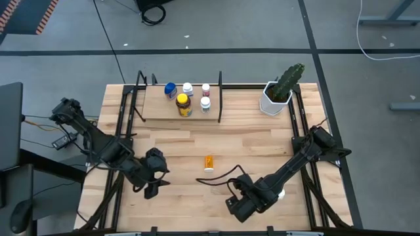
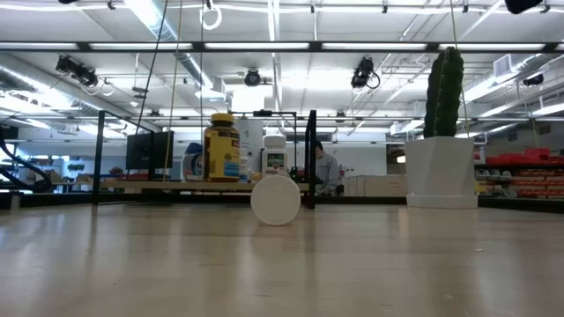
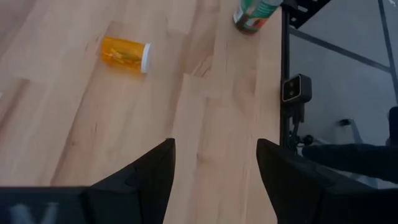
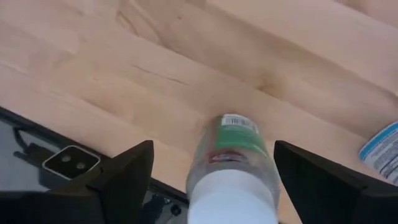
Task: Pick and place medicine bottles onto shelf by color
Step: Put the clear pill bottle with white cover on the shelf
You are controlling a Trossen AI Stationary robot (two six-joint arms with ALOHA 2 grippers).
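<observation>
Five bottles point(image 1: 186, 99) stand on the shelf point(image 1: 157, 110) at the table's point(image 1: 177, 141) back-left, another bottle point(image 1: 209, 162) lying mid-table.

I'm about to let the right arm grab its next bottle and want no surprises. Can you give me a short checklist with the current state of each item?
1. Right gripper open: ok, fingers spread wide.
2. Bottle lined up: ok, the green-label bottle stands between the fingers, white cap toward the camera.
3. Fingers touching that bottle: not ok yet, gaps show on both sides.
4. Left gripper out of the way: ok, open and empty at the table's front left, apart from the right arm.
5. Orange bottle settled: ok, lying on its side mid-table, away from both grippers.
6. Room on the shelf: ok, bare wood left of the bottles standing there.
</observation>
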